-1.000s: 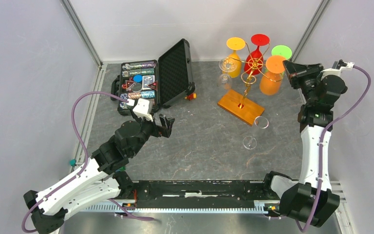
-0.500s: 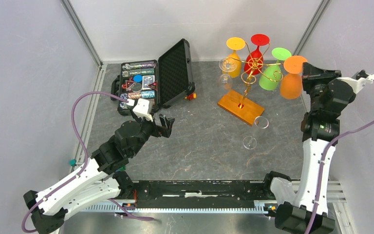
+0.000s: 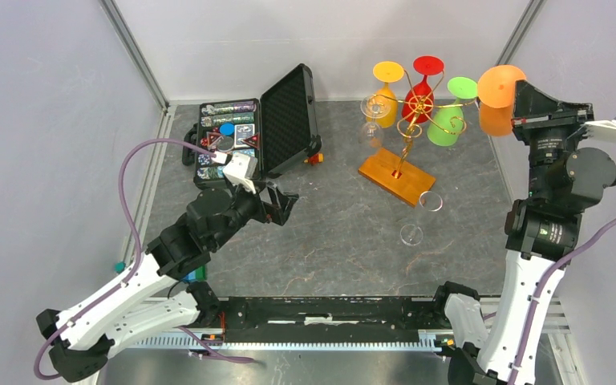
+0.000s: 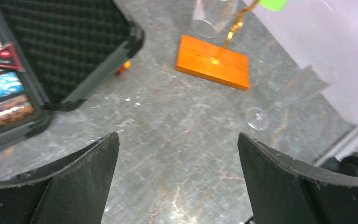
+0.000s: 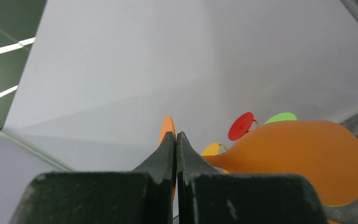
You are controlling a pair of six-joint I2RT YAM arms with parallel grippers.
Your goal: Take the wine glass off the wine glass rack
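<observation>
The right gripper (image 5: 175, 140) pinches nearly shut on the stem of the orange wine glass (image 5: 303, 154), holding it tilted, apparently clear of the wine glass rack (image 3: 407, 132) to its left so the foot misses the wire, while the left gripper (image 4: 175, 144) hangs wide open, empty.

The orange wine glass (image 3: 500, 85) is foot-up and tilted, stem pinched in the right gripper (image 5: 175, 140), free at 3 o'clock of the upright gold-wire wine glass rack (image 3: 397, 172).
</observation>
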